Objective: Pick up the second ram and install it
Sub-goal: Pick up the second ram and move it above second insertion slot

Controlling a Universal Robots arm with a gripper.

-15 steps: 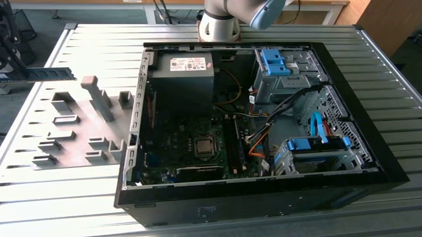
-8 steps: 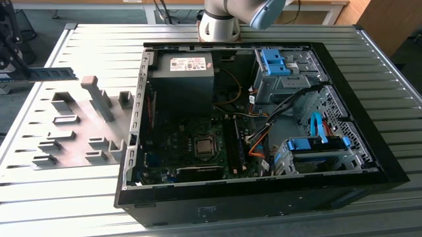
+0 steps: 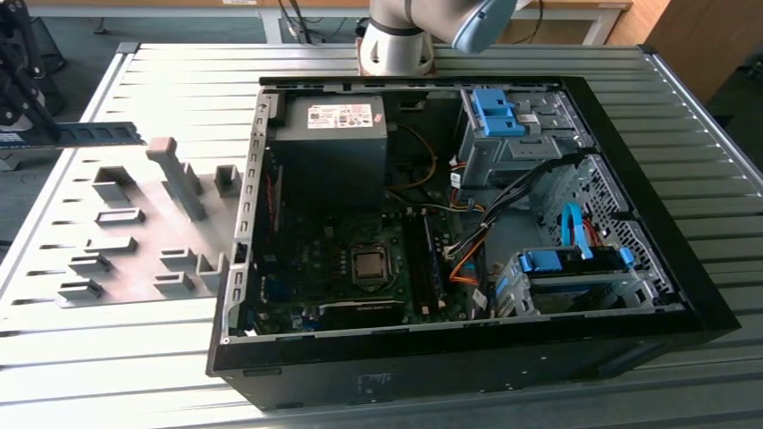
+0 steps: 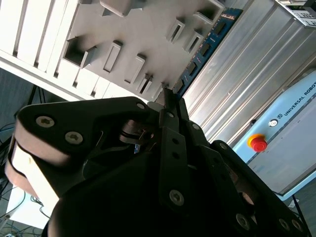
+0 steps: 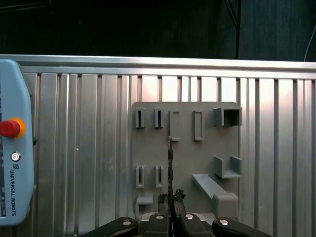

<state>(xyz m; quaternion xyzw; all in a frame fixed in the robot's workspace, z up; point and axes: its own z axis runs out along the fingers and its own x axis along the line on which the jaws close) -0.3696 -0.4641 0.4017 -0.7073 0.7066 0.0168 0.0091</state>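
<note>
Clamping the second ram [image 3: 102, 134], one blue stick, jaws apparently narrow, near one grey tray [image 5: 185, 158].

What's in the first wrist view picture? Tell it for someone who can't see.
The gripper holds the second ram edge-on, a thin dark strip, over a grey holder tray with slots. The tray lies on a ribbed metal table, with a light-blue control box with a red button beside it.

Ribbed metal table [image 3: 143, 375], matt grey plastic holder board [image 3: 131, 259], blue circuit-board second ram [image 3: 105, 134].
</note>
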